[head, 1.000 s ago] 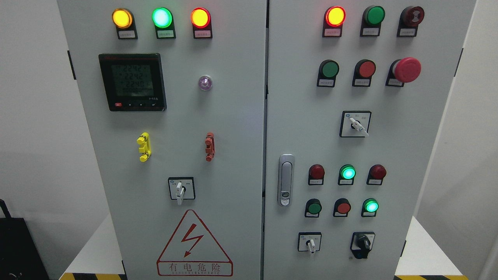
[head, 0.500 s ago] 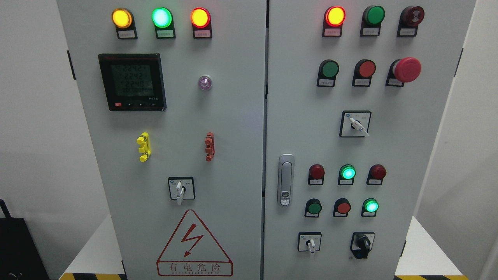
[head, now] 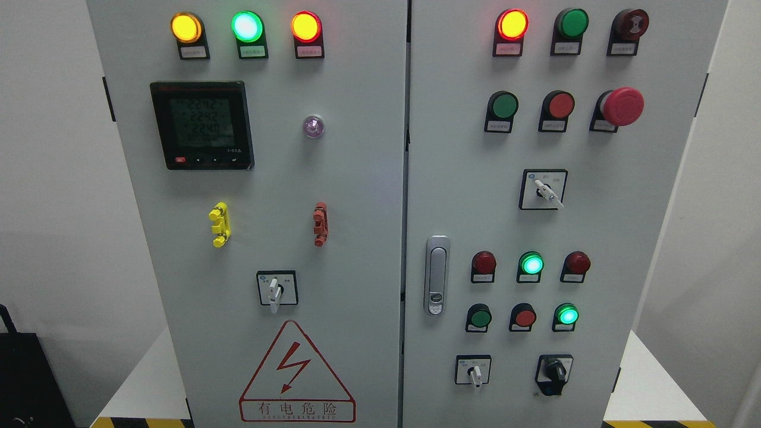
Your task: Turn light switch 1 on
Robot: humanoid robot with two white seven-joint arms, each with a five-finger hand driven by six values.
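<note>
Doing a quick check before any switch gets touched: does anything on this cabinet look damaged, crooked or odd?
Nothing stands out. The cabinet doors look shut, the buttons and lamps sit in even rows, and the meter is lit. No robot hand is in view.

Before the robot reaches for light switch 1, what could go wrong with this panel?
1. Wrong control: the labels are too small to read, and three white-handled selector switches look alike.
2. The red mushroom button protrudes; a passing arm might bump it.
3. Neither hand is in view, so the approach cannot be checked.
</note>
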